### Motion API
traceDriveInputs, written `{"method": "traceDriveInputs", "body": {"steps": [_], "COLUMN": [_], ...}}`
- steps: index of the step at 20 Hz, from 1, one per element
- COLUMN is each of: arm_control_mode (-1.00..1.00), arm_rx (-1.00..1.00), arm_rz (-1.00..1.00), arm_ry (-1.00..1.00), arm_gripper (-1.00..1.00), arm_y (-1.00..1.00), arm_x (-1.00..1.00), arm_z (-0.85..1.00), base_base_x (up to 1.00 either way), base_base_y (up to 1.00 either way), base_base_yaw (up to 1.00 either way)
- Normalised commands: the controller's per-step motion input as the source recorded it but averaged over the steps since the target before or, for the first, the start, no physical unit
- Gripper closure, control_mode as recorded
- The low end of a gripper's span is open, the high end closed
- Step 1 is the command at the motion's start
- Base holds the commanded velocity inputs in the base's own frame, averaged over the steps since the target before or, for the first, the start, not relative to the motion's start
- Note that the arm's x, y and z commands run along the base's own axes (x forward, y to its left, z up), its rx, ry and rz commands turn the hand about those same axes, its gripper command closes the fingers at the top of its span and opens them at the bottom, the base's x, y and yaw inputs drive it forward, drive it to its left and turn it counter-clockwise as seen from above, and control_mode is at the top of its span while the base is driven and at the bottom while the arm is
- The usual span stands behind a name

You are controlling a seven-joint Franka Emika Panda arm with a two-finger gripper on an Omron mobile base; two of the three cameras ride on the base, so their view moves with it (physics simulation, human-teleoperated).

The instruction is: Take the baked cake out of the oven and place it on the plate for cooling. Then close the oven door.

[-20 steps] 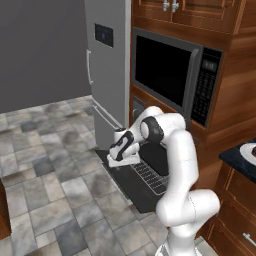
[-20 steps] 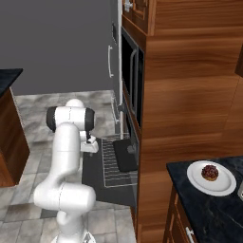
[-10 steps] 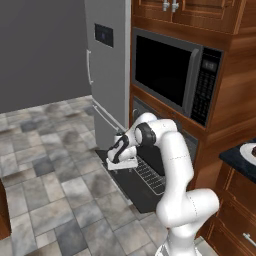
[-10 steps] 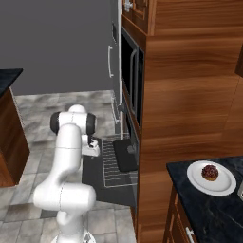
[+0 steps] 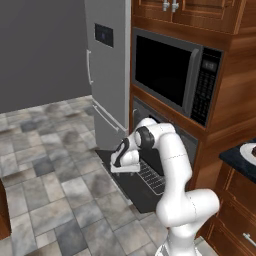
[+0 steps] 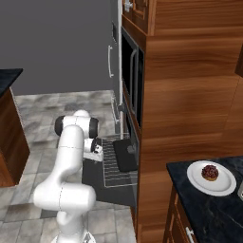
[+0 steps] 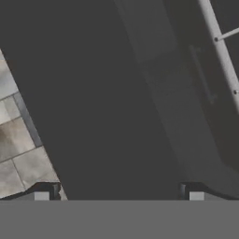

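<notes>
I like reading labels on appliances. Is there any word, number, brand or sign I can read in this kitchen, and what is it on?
None can be read.
Microwave keypad: pale marks on the buttons, too small and blurred.
Fridge panel: dark, no legible text.
Oven door, plate and cake: no lettering.

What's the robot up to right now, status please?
Fingers open, empty, low over oven door. Cake on plate. Door still down.

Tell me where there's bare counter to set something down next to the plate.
On the dark counter, bare stone runs in front of the white plate toward the near edge, with a narrow strip to its left by the wood panel. The plate itself is taken: the cake sits on it.
</notes>
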Motion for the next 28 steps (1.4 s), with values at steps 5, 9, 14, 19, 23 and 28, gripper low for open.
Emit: {"method": "traceDriveInputs", "body": {"steps": [5, 9, 14, 19, 23, 28], "arm_control_mode": [-1.00, -1.00, -1.00, -1.00, -1.00, -1.00], "arm_rx": [0.08, 0.03, 0.00, 0.00, -0.06, -0.15], "arm_rz": [0.00, 0.00, -0.03, -0.05, -0.08, -0.13], "arm_ry": [-0.07, -0.07, -0.07, -0.07, -0.07, -0.07], "arm_gripper": [-1.00, -1.00, -1.00, -1.00, -1.00, -1.00], "arm_y": [-0.24, -0.26, -0.24, -0.21, -0.26, -0.35], "arm_x": [0.19, 0.21, 0.27, 0.29, 0.31, 0.28], "arm_z": [-0.19, -0.11, -0.13, -0.10, -0.01, 0.00], "base_base_x": [0.00, 0.00, 0.00, 0.00, 0.00, 0.00], "base_base_y": [0.00, 0.00, 0.00, 0.00, 0.00, 0.00], "base_base_yaw": [0.00, 0.00, 0.00, 0.00, 0.00, 0.00]}}
